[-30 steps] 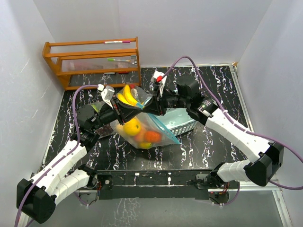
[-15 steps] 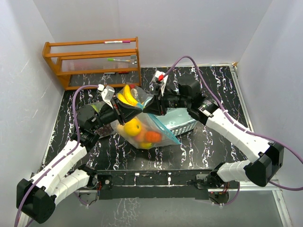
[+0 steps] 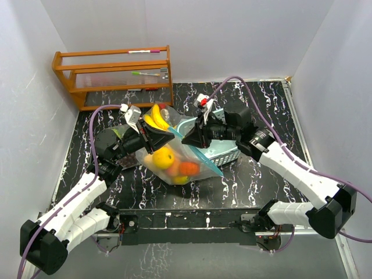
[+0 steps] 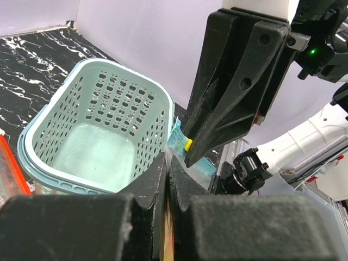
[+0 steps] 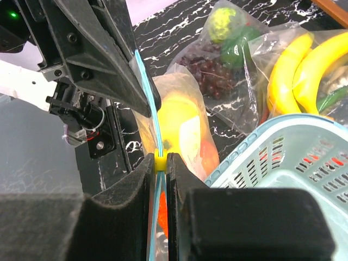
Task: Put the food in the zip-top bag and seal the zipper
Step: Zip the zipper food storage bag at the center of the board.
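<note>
Bright, even light with soft shadows; the left gripper and right gripper loom blurred up close.

**You are counting one left gripper, one right gripper, one basket.**
Beyond the right gripper you are seeing two bananas, one grape bunch.

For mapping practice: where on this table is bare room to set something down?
Bare table right of the basket and near strip before the bag. Crowded centre: left gripper and right gripper pinch the bag; rack at far left.

White arm links, black joints, purple cables, black jaws
</note>
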Action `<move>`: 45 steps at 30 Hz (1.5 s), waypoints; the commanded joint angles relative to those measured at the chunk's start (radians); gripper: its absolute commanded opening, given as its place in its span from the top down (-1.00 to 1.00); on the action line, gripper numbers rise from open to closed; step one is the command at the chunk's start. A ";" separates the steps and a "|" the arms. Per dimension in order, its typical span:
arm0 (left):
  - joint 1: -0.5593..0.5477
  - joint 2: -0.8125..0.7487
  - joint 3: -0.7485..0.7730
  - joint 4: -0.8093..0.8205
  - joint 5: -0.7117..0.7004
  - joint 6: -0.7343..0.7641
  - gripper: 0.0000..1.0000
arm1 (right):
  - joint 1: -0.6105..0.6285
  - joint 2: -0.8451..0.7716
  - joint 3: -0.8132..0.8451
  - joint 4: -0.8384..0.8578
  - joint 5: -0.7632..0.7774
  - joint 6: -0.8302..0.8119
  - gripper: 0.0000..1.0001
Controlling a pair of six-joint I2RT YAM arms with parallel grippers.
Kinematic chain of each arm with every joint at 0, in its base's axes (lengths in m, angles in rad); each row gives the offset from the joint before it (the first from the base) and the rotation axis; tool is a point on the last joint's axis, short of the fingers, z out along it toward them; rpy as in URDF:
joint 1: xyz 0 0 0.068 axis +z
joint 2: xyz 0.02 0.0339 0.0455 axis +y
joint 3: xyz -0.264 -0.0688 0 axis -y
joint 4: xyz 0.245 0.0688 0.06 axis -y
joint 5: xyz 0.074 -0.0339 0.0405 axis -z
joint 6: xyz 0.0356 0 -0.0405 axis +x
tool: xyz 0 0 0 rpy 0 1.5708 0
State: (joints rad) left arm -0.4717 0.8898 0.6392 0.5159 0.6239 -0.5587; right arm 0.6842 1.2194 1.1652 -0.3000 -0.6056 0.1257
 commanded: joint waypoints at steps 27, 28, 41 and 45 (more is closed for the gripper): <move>0.010 -0.151 0.101 -0.038 -0.373 0.071 1.00 | -0.021 -0.354 -0.248 -0.182 0.137 0.080 0.84; 0.011 -0.155 0.103 -0.040 -0.376 0.072 1.00 | -0.022 -0.365 -0.252 -0.191 0.136 0.082 0.84; 0.010 -0.178 0.128 -0.078 -0.404 0.103 1.00 | -0.021 -0.511 -0.321 -0.274 0.171 0.108 0.84; 0.010 -0.178 0.133 -0.080 -0.402 0.103 1.00 | -0.021 -0.541 -0.326 -0.290 0.184 0.115 0.84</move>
State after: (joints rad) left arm -0.4812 0.7441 0.7044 0.3622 0.3290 -0.4828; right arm 0.6712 0.7166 0.8532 -0.5064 -0.4438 0.2276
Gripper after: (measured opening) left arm 0.007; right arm 0.134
